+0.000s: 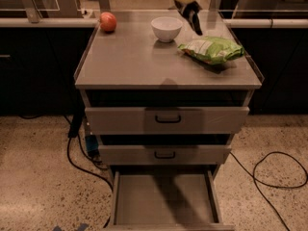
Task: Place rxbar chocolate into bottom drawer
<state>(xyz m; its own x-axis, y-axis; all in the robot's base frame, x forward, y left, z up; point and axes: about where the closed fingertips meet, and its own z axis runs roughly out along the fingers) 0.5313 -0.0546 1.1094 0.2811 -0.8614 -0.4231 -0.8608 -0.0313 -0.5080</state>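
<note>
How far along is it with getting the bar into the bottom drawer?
Done: the bottom drawer is pulled open, no bar inside yet. In hand: the gripper hangs over the cabinet top, between the bowl and the chip bag; whether it holds the bar is unclear. Left: bringing the bar down into the drawer.
</note>
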